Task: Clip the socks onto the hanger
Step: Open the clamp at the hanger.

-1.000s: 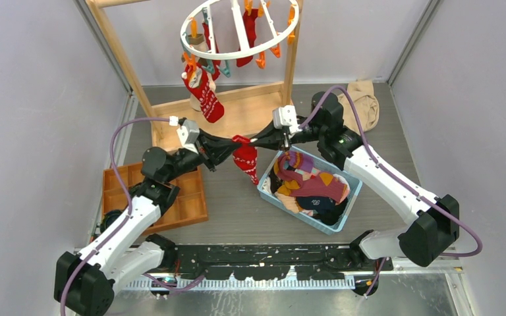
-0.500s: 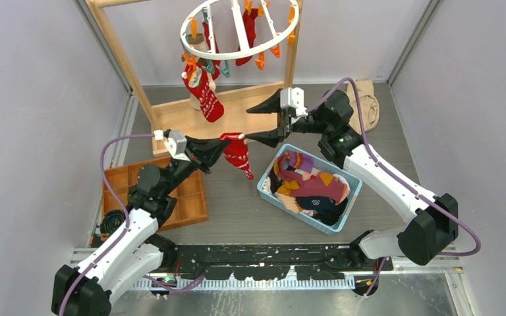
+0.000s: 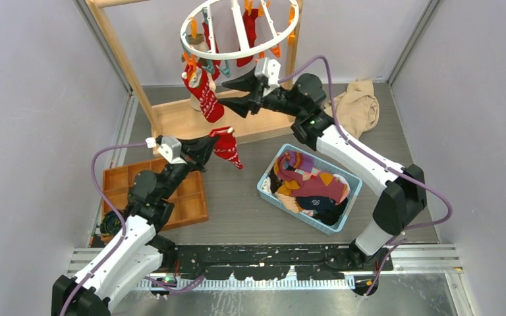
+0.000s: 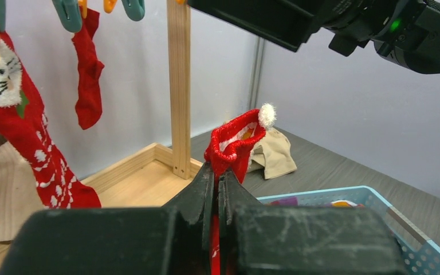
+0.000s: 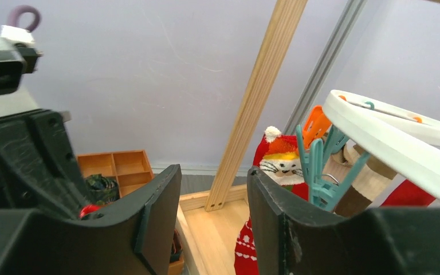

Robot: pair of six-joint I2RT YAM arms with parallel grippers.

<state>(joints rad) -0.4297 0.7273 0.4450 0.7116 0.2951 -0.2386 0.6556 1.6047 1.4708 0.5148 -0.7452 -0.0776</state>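
My left gripper [image 3: 212, 141] [image 4: 217, 174] is shut on the cuff of a red sock with a white pompom [image 3: 226, 149] [image 4: 236, 139], which hangs above the floor left of the basket. The white ring hanger [image 3: 236, 55] [image 5: 391, 136] hangs from the wooden frame, with orange and teal clips [image 5: 319, 172]. A red cat-face sock [image 3: 205, 96] [image 5: 281, 162] [image 4: 17, 133] and another red sock [image 3: 248, 29] [image 4: 88, 69] are clipped to it. My right gripper [image 3: 232, 93] [image 5: 212, 179] is open and holds nothing, just under the ring's near rim beside the cat-face sock.
A blue basket [image 3: 267, 191] [image 4: 349, 195] full of mixed socks sits right of centre. A beige cloth [image 3: 357, 105] [image 4: 275, 158] lies at the back right. An orange compartment tray [image 3: 114, 179] [image 5: 117, 165] is at the left. The wooden frame's post [image 3: 121, 60] [image 5: 262, 98] and base board [image 3: 184, 122] stand behind.
My right gripper let go of the red sock, opened, and rose back toward the hanger. My left gripper drew the sock leftward, alone in its grip.
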